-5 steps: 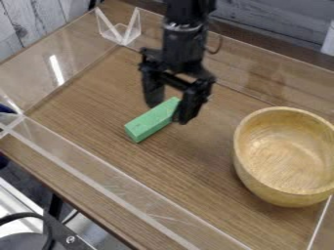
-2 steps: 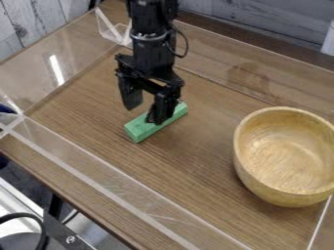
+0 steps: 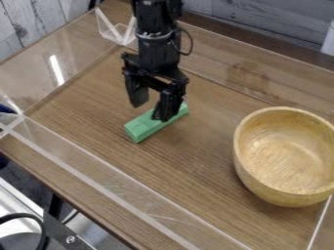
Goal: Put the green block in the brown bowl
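Camera view:
Tool [image 3: 151, 104]: pointing straight down, jaws spread wide, gripping nothing (fingers stand over the block's far end).
Green block [image 3: 152, 124]: lying flat on the surface [image 3: 92, 98], left of centre, slanting near-left to far-right.
Brown bowl [image 3: 287, 153]: upright at the right, well apart from the block, hollow bare.
Surround: clear wall [image 3: 78, 161] along the near edge.

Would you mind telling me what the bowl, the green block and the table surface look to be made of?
The brown bowl looks like light wood with a smooth finish; grain lines show in its hollow. The green block is solid bright green with plain faces: painted wood or plastic, hard to say which. The table shows brown wood grain with a slight sheen, possibly laminate.
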### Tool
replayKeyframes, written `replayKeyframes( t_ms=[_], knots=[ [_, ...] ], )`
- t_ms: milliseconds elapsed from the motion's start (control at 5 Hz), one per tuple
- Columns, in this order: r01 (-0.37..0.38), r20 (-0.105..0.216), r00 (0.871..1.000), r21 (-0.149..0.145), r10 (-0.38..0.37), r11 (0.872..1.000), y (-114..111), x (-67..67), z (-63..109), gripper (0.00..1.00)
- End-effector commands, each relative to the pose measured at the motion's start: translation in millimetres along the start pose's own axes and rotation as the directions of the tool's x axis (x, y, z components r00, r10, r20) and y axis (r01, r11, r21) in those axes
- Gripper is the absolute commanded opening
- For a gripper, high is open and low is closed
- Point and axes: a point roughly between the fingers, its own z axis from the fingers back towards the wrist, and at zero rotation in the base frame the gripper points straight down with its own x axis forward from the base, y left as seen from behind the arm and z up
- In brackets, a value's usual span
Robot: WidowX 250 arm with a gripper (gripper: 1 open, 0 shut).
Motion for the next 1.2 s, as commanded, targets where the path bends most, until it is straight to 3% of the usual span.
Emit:
replayKeyframes(
  t_ms=[0, 400, 1000],
  knots=[
    [0.020, 0.052, 0.998, 0.011, -0.021, 1.000, 0.1, 12.2, 11.6, 1.00],
    [0.022, 0.049, 0.999, 0.003, -0.022, 1.000, 1.8, 17.1, 3.5, 1.00],
    [0.024, 0.070, 0.997, -0.012, -0.023, 1.000, 2.1, 17.7, 10.2, 1.00]
  ],
)
